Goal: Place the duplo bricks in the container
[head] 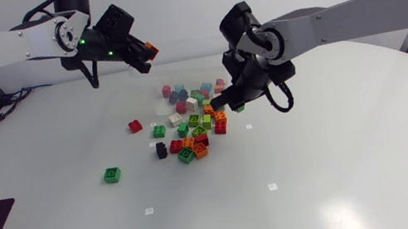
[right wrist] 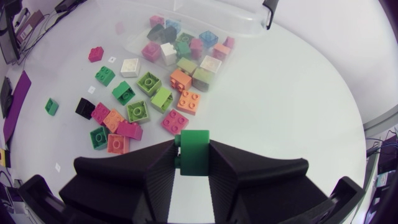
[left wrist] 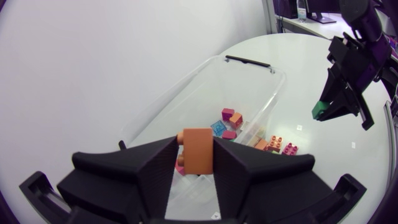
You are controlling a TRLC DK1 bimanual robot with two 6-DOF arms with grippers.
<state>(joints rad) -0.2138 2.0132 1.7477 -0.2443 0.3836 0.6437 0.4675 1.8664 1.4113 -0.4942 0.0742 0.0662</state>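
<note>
While the left gripper [head: 145, 51], upper left, pinched an orange duplo brick [left wrist: 198, 148] near the clear container [left wrist: 249, 64], the right gripper [head: 236, 106] clamped a green duplo brick [right wrist: 194, 151] mid-frame, both judged light, rigid, best held by flat sides.

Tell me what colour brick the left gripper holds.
Orange. The brick shows best in the left wrist view.

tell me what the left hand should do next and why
Probably open the left hand and drop the orange brick: in the left wrist view both fingers pinch it, and it seems to hang over the near end of the clear container, which already holds some bricks.
</note>
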